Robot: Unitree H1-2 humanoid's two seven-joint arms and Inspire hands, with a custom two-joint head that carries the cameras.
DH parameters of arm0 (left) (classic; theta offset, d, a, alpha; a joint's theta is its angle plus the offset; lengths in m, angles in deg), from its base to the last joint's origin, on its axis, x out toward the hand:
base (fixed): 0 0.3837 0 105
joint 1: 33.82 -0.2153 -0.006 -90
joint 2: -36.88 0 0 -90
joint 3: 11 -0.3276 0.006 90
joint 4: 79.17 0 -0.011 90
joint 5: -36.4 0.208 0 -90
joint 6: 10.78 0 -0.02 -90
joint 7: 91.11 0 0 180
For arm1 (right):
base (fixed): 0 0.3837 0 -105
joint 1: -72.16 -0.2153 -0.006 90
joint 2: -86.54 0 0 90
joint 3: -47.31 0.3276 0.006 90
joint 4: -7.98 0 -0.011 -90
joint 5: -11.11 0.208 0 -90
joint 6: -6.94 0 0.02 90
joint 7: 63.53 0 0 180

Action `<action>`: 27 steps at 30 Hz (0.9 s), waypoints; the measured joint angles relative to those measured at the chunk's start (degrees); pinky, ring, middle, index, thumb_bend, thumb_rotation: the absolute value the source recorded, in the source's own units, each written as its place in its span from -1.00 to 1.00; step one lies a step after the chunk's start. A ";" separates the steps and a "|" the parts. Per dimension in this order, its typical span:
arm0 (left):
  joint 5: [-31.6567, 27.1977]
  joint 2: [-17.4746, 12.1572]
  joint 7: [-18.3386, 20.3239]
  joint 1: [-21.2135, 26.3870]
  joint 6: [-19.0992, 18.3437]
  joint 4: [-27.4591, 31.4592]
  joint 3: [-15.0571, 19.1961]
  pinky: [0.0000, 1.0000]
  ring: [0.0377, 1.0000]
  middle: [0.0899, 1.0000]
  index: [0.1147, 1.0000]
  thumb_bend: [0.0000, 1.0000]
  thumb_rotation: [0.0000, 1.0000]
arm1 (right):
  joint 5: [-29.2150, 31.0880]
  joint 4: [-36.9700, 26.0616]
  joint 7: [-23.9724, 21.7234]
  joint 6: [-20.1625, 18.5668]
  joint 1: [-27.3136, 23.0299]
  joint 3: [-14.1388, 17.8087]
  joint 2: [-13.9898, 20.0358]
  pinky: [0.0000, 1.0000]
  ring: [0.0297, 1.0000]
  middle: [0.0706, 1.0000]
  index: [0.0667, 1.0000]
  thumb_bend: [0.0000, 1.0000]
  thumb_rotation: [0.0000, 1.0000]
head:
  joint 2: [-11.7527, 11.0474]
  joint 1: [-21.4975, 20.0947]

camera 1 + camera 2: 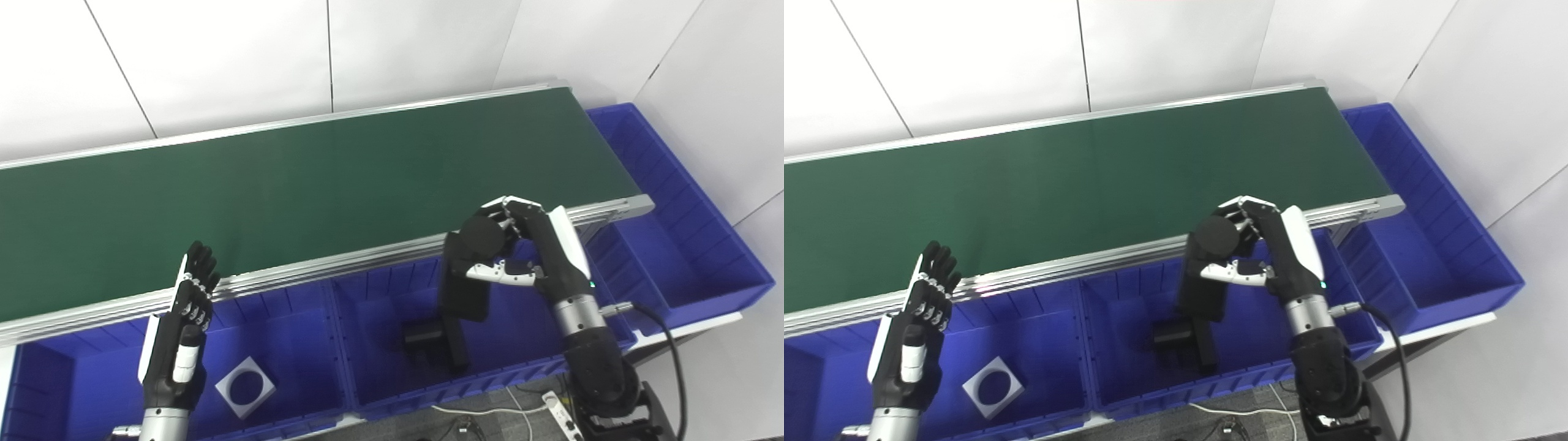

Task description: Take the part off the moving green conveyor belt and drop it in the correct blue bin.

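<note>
My right hand (520,245) is shut on a black part (468,269), a long block with a round cap at its top, hanging over the middle blue bin (490,373) just in front of the belt's rail. Inside that bin lies another black part (435,340). The green conveyor belt (275,190) carries nothing in view. My left hand (184,324) is open, fingers up and slightly curled, above the left blue bin (300,392) near the rail. A white square part with a round hole (245,387) lies on that bin's floor.
A third, larger blue bin (692,257) stands at the belt's right end. The aluminium rail (343,263) runs along the belt's near edge. Cables and a power strip (560,413) lie on the floor below. White walls stand behind.
</note>
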 measured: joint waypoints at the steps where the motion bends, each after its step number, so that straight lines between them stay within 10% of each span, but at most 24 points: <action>1: -0.02 0.00 0.39 0.12 0.00 -0.75 0.52 1.00 1.00 1.00 0.98 0.76 0.76 | -0.08 -0.33 -0.07 -0.24 0.18 0.27 0.10 -0.61 -0.52 -0.28 -0.02 0.03 -1.00 | -0.44 -0.35; 18: 0.49 2.13 7.89 1.17 0.21 -5.59 7.56 1.00 1.00 0.99 1.00 0.72 0.77 | -9.71 3.91 1.68 -4.35 -0.90 5.06 3.98 -0.69 -0.62 -0.14 -0.11 0.05 -1.00 | -1.84 -0.18; 27: 0.73 2.46 9.80 1.17 0.25 -5.67 8.78 1.00 1.00 0.99 1.00 0.72 0.75 | -20.47 9.50 1.48 -4.21 -0.80 0.10 12.65 -0.57 -0.49 -0.13 -0.11 0.06 -1.00 | -1.41 0.09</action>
